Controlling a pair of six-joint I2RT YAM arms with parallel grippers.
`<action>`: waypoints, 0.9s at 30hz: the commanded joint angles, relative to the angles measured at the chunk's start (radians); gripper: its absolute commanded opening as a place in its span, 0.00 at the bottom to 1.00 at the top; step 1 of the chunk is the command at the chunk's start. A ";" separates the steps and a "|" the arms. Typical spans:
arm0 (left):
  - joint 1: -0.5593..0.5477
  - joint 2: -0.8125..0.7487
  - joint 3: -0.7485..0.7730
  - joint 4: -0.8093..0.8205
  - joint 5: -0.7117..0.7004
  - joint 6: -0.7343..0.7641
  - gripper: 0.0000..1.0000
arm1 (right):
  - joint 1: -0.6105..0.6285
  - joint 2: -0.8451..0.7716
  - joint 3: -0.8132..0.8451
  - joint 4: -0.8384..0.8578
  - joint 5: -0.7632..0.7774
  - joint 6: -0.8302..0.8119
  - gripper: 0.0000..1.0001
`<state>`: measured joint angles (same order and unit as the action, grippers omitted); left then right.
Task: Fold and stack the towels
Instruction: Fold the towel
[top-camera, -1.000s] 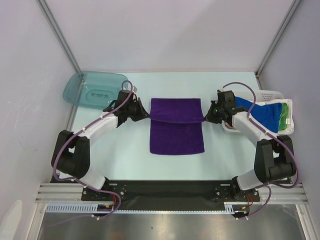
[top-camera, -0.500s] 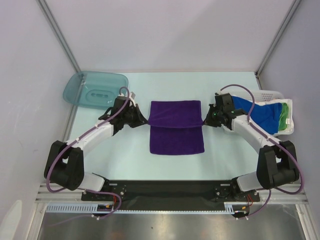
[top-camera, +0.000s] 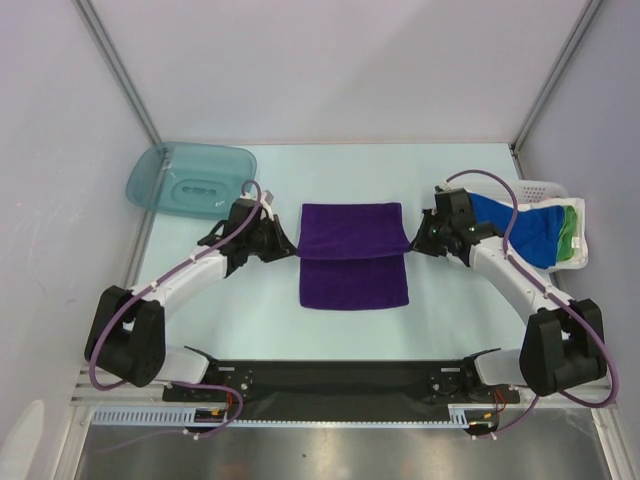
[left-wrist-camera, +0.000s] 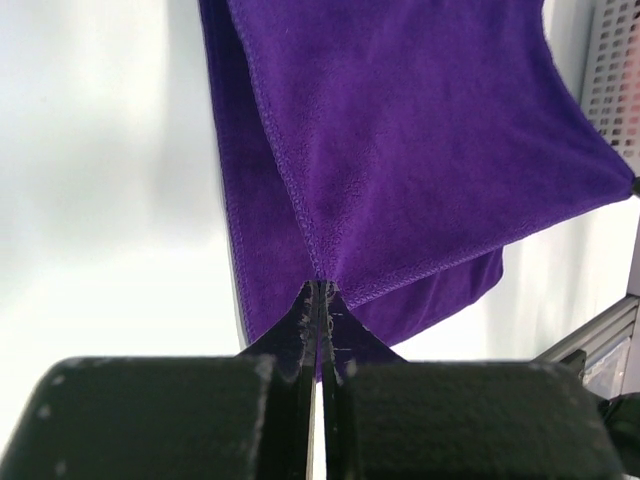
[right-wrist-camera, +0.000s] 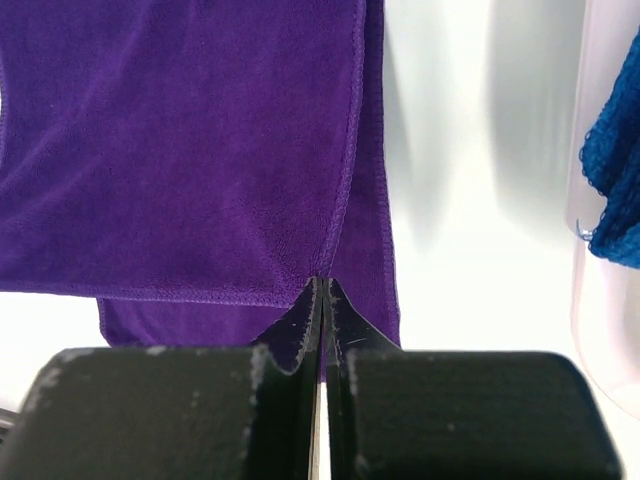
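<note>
The dark purple towel (top-camera: 353, 255) lies mid-table with its far half lifted and doubled over its near half. My left gripper (top-camera: 296, 249) is shut on the flap's left corner (left-wrist-camera: 322, 272), and my right gripper (top-camera: 410, 245) is shut on the flap's right corner (right-wrist-camera: 322, 270). The flap's hem hangs stretched between them, short of the near edge of the lower layer (top-camera: 353, 295). The royal blue towel (top-camera: 520, 228) and the green towel (top-camera: 570, 232) lie bunched in the white basket (top-camera: 545, 187) on the right. An edge of the blue towel (right-wrist-camera: 615, 190) shows in the right wrist view.
A translucent teal tub (top-camera: 190, 180) sits at the back left, just beyond the left arm. The white slotted basket stands right behind the right wrist. Grey walls close in both sides. The arm bases and a black rail (top-camera: 340, 375) line the near edge.
Both grippers have carried the purple flap's hem toward the near edge, so it covers more of the lower layer. Both arms have drawn back.
</note>
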<state>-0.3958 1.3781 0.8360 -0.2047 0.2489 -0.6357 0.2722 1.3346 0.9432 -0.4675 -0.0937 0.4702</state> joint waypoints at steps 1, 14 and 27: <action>-0.015 -0.033 -0.020 0.016 0.024 0.022 0.00 | 0.004 -0.038 -0.017 -0.020 0.012 -0.007 0.00; -0.020 -0.074 -0.035 0.004 0.030 0.018 0.00 | 0.007 -0.117 -0.024 -0.062 0.017 -0.004 0.00; -0.031 -0.117 -0.072 -0.010 0.043 0.013 0.00 | 0.019 -0.186 -0.063 -0.092 0.020 0.013 0.00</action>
<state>-0.4156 1.3029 0.7860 -0.2123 0.2710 -0.6353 0.2840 1.1828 0.8936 -0.5465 -0.0902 0.4713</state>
